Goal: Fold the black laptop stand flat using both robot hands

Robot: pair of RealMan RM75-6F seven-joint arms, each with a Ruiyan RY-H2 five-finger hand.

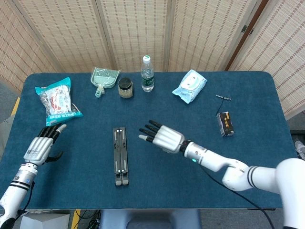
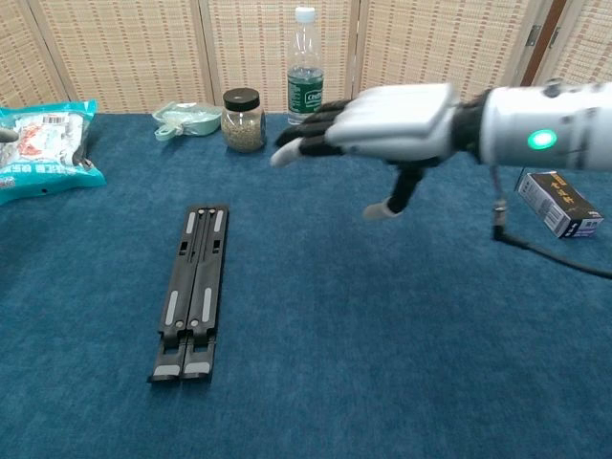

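The black laptop stand (image 1: 119, 156) lies flat on the blue table, its two long bars pressed side by side; the chest view shows the stand (image 2: 192, 289) left of centre. My right hand (image 1: 162, 137) hovers above the table to the stand's right, fingers stretched out and apart, holding nothing; in the chest view that hand (image 2: 382, 127) is high up and well clear of the stand. My left hand (image 1: 42, 147) is near the table's left edge, fingers extended, empty, far from the stand.
Along the back stand a snack bag (image 1: 57, 101), a green dustpan (image 1: 105, 79), a jar (image 1: 125, 88), a water bottle (image 1: 147, 74) and a wipes pack (image 1: 189, 86). A small dark box (image 1: 225, 124) lies at the right. A black cable (image 2: 545, 251) trails from my right arm.
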